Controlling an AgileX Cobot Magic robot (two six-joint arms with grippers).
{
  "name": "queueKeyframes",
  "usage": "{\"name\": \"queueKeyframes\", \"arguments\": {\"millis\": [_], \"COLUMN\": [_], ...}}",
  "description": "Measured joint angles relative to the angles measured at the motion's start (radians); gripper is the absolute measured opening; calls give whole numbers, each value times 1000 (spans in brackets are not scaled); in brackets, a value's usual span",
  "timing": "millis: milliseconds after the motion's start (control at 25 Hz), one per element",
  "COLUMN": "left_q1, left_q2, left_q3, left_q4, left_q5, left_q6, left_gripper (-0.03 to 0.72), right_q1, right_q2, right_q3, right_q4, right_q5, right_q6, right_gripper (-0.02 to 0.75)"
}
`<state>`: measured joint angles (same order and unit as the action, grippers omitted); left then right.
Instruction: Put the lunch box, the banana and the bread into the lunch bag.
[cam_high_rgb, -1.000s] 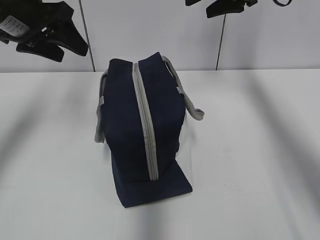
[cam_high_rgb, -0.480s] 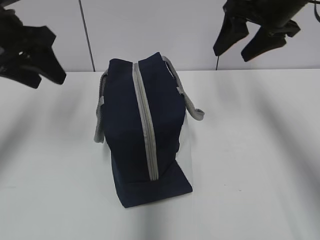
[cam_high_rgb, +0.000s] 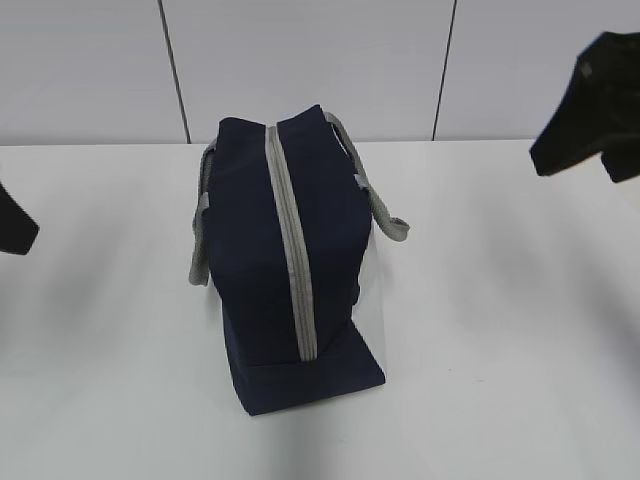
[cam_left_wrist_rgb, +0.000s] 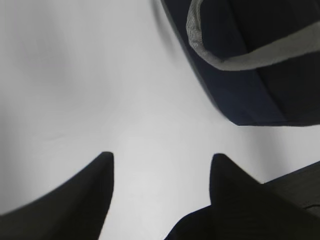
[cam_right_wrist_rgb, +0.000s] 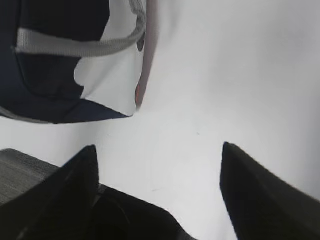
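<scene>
My table is plain white and meets a pale panelled wall behind. Only the lunch bag stands on it, near the middle, zipped as far as I can tell, handles drooping either side.

I see the lunch bag standing upright in the middle of the frame, navy blue and boxy. Its grey zipper runs along the top toward the camera and looks closed. A grey handle droops on each side. Lunch box, banana and bread are not visible.
</scene>
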<state>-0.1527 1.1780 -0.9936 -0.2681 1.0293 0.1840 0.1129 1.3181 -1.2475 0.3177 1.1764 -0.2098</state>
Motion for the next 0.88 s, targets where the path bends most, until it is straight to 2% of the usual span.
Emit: {"name": "queueKeyframes", "arguments": {"millis": [440,880], "left_q1": [0,0], "left_q2": [-326,-614], "left_q3": [180,435], "left_q4": [98,129], "left_q5": [30,78], "left_q6": [-53,-107], "left_gripper": [424,413], "right_q1": [0,0], "right_q2": [-469,-875], "right_q3": [367,570], "right_q4": [-45,-96], "right_q5": [-35,-28], "right_q6": [8,86], "right_gripper": [560,560]}}
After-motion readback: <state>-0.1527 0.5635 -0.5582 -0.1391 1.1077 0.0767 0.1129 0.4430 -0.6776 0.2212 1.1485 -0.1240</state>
